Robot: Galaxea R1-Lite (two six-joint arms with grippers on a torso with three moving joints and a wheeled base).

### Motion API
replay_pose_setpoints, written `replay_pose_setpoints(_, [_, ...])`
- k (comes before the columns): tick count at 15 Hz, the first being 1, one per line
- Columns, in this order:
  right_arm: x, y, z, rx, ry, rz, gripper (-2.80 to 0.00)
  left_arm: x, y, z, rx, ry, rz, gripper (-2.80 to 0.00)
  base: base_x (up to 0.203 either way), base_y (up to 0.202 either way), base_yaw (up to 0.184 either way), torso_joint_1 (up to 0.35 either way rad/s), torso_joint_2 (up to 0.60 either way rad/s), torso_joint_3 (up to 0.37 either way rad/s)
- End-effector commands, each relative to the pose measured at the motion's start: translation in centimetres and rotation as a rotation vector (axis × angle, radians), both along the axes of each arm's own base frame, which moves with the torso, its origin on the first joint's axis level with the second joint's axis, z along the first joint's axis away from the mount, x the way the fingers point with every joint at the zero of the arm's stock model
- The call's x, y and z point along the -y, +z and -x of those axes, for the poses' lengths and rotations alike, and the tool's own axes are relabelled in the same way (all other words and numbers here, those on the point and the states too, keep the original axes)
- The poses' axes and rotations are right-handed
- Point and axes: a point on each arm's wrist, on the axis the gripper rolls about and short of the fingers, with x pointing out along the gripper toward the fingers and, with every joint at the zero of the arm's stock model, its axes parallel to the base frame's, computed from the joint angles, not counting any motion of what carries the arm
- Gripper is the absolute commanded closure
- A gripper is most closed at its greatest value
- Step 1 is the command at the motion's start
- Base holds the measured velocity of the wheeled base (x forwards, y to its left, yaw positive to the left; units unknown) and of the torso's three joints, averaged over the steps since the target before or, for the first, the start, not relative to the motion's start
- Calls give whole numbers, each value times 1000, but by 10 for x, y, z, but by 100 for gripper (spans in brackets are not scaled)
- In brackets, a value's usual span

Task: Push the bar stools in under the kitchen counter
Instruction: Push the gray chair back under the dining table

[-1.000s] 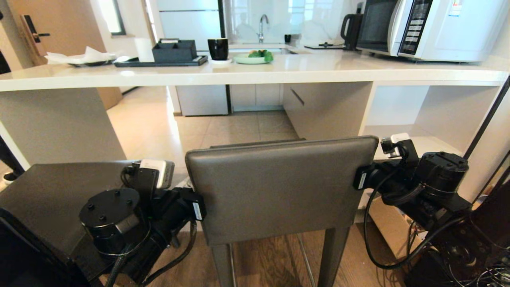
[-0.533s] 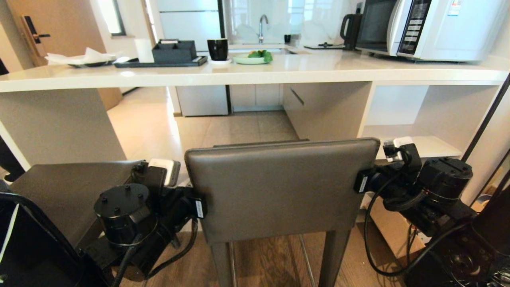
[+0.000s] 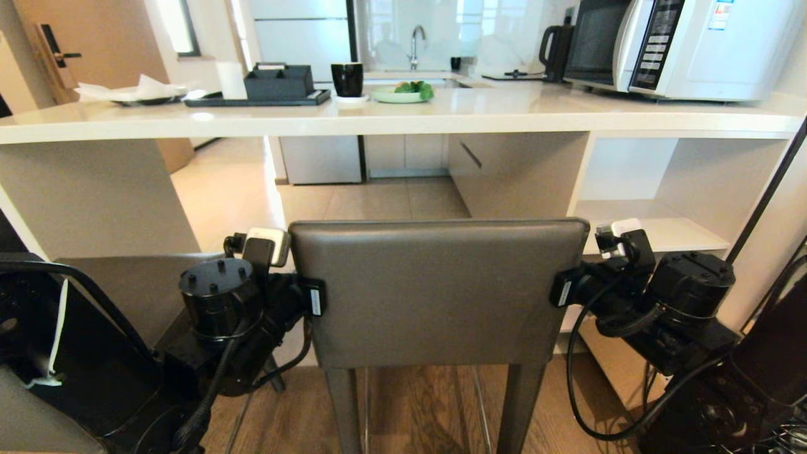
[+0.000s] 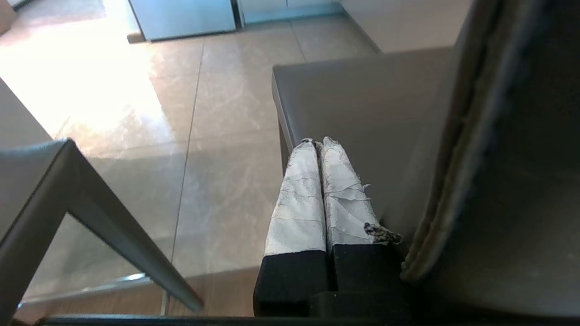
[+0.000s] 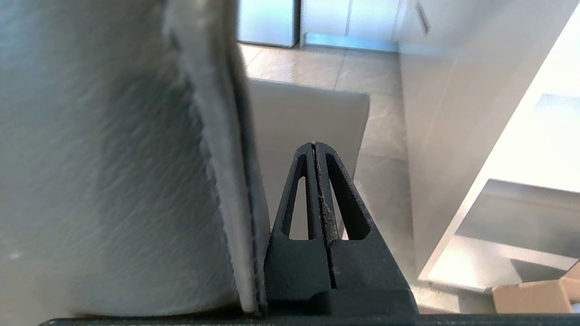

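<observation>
Stool flanked by both closed grippers

Stool (image 3: 435, 290) backrest has a gripper at each side edge. Left gripper (image 4: 319, 142) fingers pressed together, holding nothing, tips over the seat's left edge, just beside the backrest's left edge. Right gripper (image 5: 313, 146) likewise fully closed and empty, alongside the backrest's right edge, tips over the seat's right side. In the head view the left arm (image 3: 220, 309) sits at the backrest's left, the right arm (image 3: 687, 290) at its right. Stool stands near side of the counter (image 3: 441, 113), backrest below the slab level; whether the seat is under the slab, cannot tell. Second stool (image 3: 139, 284) to the left, near the counter's end leg (image 3: 88, 195). On the counter: tray (image 3: 252, 98), black cup (image 3: 347, 79), green plate (image 3: 397, 94), microwave (image 3: 681, 47) far right.
</observation>
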Motion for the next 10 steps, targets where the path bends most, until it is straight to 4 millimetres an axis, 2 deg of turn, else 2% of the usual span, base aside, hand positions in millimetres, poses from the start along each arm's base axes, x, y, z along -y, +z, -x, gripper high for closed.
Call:
replay_pose_setpoints(1, [-2, -3, -8, 3, -13, 0, 0, 0, -2, -6, 12, 11, 8, 0, 0, 0, 0, 0, 0, 0])
replay_pose_setpoints(6, [-9, 10, -26, 22, -15, -9, 0, -2, -3, 2, -2, 1, 8, 0, 0, 0, 0, 0, 0, 0])
replay_pose_setpoints(10, [-9, 6, -19, -11, -19, 4, 0, 1, -5, 7, -12, -16, 3, 0, 0, 0, 0, 0, 0, 0])
